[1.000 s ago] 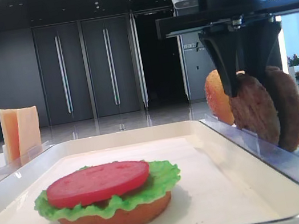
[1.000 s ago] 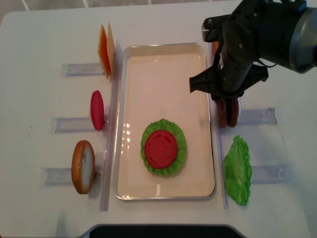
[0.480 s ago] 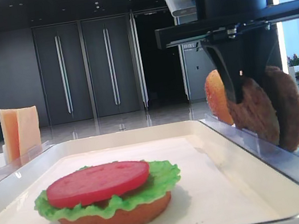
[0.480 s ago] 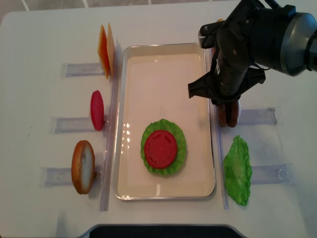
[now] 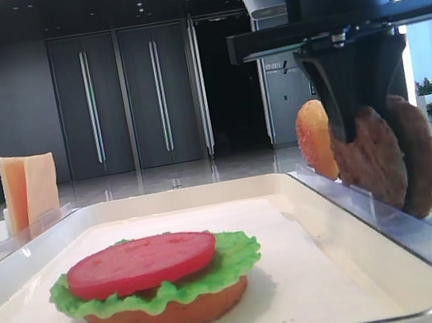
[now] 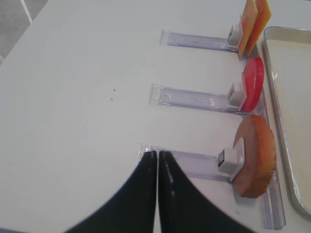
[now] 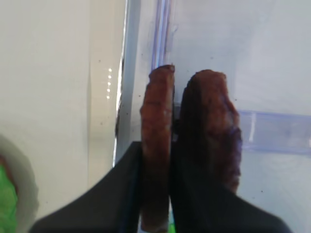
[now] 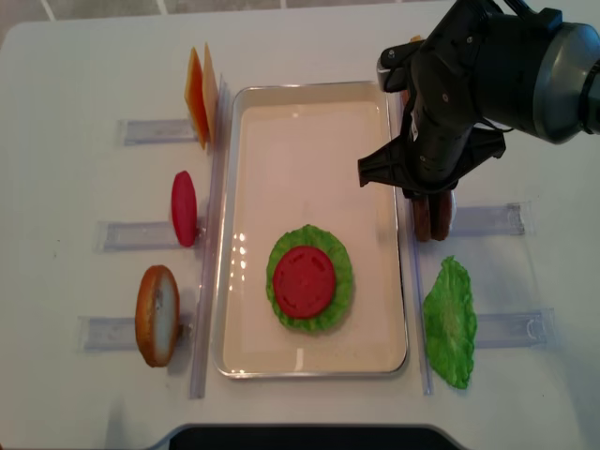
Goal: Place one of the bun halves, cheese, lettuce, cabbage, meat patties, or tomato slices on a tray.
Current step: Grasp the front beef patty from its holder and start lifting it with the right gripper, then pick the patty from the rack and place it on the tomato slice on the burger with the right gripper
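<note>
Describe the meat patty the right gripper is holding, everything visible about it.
The gripped meat patty is a thick brown disc with a rough, grainy surface, standing upright on edge in the clear rack just right of the white tray. The right gripper is shut on it, one finger on each flat face. It is the patty nearer the tray; the second patty stands right behind it, very close.

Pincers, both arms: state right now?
Left pincer: closed, holding nothing, above the bare white tabletop.
Right pincer: closed on the nearer round brown grainy meat patty, which stands on edge in the clear plastic rack.
</note>
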Available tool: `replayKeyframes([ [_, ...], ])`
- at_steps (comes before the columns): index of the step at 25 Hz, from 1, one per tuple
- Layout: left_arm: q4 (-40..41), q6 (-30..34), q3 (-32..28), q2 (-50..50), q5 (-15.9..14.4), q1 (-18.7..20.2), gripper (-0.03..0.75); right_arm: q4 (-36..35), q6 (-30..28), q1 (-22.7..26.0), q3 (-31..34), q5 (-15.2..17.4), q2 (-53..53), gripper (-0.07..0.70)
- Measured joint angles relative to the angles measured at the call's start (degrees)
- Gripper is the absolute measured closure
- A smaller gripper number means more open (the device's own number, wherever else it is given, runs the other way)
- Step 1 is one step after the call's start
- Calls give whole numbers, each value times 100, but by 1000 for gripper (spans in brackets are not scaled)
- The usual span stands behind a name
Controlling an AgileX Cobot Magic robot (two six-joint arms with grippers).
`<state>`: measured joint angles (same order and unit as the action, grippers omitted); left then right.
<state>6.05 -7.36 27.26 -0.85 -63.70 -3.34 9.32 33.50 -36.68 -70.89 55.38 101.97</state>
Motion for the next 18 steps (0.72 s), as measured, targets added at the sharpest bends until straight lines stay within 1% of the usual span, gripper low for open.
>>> replayKeyframes([
  [11, 0, 0, 0, 0, 0, 0, 716, -26, -56, 0, 0, 150, -630, 486],
  [18, 0, 0, 0, 0, 0, 0, 716, -433, -228, 0, 0, 304, -1206, 486],
])
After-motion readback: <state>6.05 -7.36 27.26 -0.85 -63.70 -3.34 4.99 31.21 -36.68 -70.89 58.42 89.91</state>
